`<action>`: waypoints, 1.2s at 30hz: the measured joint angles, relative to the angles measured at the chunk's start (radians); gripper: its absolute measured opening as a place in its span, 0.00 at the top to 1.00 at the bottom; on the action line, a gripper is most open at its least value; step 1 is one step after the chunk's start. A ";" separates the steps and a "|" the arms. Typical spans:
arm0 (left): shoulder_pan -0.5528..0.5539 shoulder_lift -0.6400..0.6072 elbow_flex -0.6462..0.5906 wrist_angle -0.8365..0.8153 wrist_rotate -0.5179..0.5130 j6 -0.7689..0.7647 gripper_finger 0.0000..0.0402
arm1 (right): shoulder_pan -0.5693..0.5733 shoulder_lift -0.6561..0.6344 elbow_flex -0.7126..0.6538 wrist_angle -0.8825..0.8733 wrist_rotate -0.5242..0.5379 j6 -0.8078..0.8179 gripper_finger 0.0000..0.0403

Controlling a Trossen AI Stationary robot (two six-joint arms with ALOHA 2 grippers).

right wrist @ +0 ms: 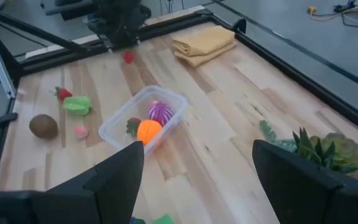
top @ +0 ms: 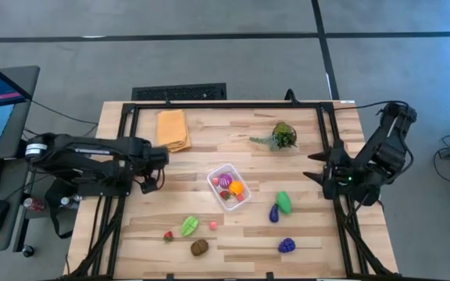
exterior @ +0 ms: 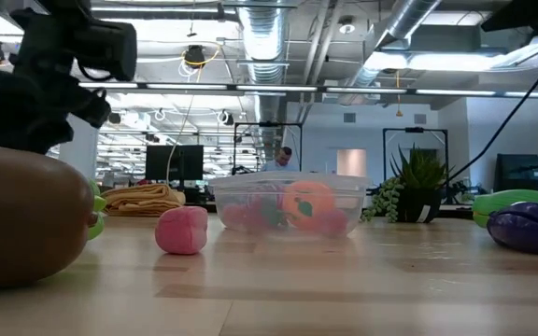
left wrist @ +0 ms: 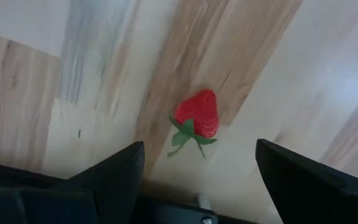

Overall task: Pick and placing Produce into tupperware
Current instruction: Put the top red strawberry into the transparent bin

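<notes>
A red strawberry [left wrist: 197, 116] lies on the wood straight ahead of my left gripper [left wrist: 199, 149], whose open fingers stand on either side of it without touching. That gripper [top: 150, 184] hovers near the table's left side. The clear tupperware [top: 229, 186] sits mid-table and holds a purple piece [right wrist: 161, 112], an orange one [right wrist: 148, 130] and red ones. Loose produce lies on the near half: a green piece [top: 190, 226], a second strawberry [top: 168, 236], a pink piece [top: 213, 225], a brown kiwi [top: 199, 247], a green vegetable [top: 284, 202], a purple eggplant [top: 274, 213] and blue grapes [top: 287, 245]. My right gripper [top: 313, 167] waits open at the right edge.
A folded orange-yellow cloth [top: 173, 129] lies at the far left of the table and a leafy plant sprig [top: 283, 136] at the far right. A black frame rail [top: 225, 104] borders the table. Bare wood lies between the left gripper and the tupperware.
</notes>
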 joint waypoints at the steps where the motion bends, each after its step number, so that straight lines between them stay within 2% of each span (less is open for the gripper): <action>1: 0.000 0.021 0.000 0.000 0.000 0.011 0.26 | 0.000 -0.001 -0.007 0.010 0.000 0.000 0.20; 10: -0.024 0.161 0.024 0.012 0.004 0.070 0.26 | 0.000 -0.001 -0.086 0.090 -0.001 0.001 0.20; 18: -0.031 0.197 0.059 0.023 -0.026 0.145 0.26 | 0.000 -0.001 -0.098 0.096 -0.001 0.015 0.20; 27: -0.031 0.203 0.059 0.023 -0.027 0.151 0.26 | 0.000 -0.001 -0.098 0.088 -0.001 0.015 0.20; 36: -0.043 0.311 0.059 0.023 -0.015 0.109 0.26 | 0.000 -0.001 -0.098 0.088 -0.001 -0.007 0.20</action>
